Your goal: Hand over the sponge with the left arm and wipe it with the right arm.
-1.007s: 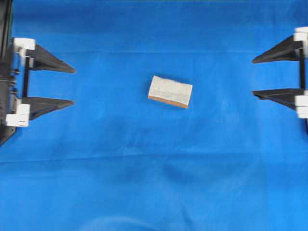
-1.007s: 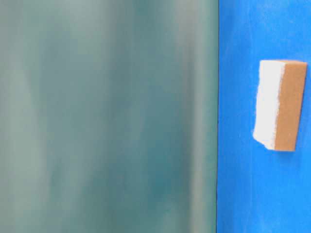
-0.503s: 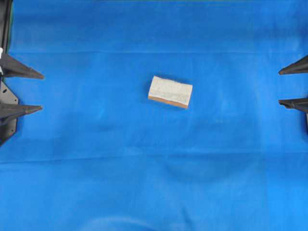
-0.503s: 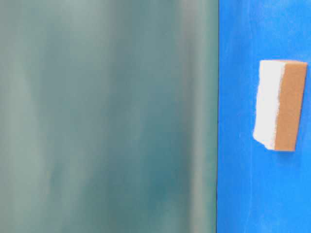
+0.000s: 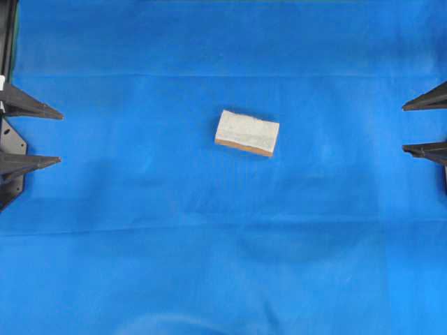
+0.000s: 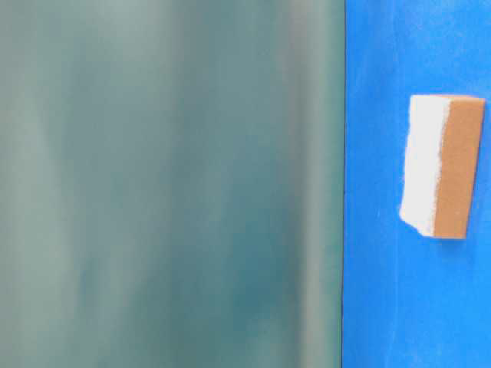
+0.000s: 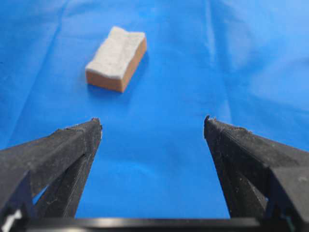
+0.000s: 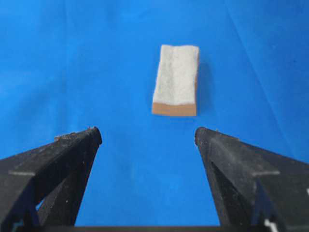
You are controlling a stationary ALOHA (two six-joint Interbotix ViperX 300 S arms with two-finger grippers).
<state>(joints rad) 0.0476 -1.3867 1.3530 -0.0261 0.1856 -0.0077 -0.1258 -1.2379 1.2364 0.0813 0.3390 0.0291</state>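
The sponge (image 5: pixel 247 132) lies flat in the middle of the blue cloth, pale grey-white face up, thin orange-brown layer beneath. It also shows in the table-level view, the sponge (image 6: pixel 443 166) on edge at the right. My left gripper (image 5: pixel 60 137) sits at the far left edge, open, nothing between its fingers; its wrist view has the sponge (image 7: pixel 117 58) well ahead and left of the left gripper (image 7: pixel 152 124). My right gripper (image 5: pixel 404 128) stands open at the far right edge; the sponge (image 8: pixel 175 79) lies ahead of the right gripper (image 8: pixel 148 134), apart from it.
A blue cloth (image 5: pixel 223 265) covers the whole table, with soft creases near the front. A blurred grey-green surface (image 6: pixel 169 184) fills the left two thirds of the table-level view.
Both grippers have drawn back toward the side edges, so only their fingertips show overhead now. The sponge has stayed where it was.
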